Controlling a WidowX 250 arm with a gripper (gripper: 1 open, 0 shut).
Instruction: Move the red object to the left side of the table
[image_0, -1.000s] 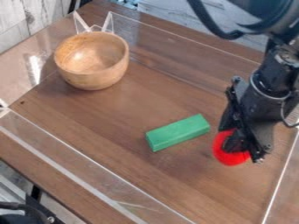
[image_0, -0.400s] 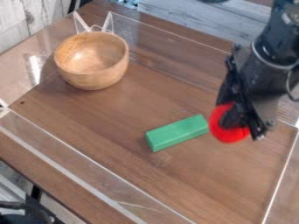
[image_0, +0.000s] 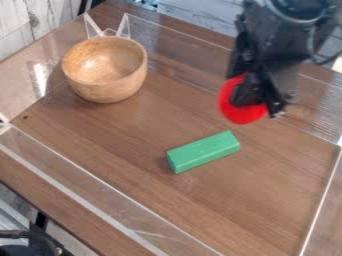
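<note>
The red object (image_0: 241, 106) is a small round bright-red toy fruit, hanging in the air above the right part of the table (image_0: 120, 180). My gripper (image_0: 249, 95) points steeply down and is shut on it, with the black fingers partly covering its top. It hangs above and to the right of the green block, well clear of the wood surface. The arm's black body fills the upper right corner of the view.
A green rectangular block (image_0: 203, 152) lies flat just right of the table's middle. A wooden bowl (image_0: 104, 68) stands at the back left. A clear raised rim (image_0: 80, 190) runs around the tabletop edges.
My gripper has lifted the red object off the table near the right edge and carried it up and to the left, past the green block's right end. Block and bowl have not moved.
</note>
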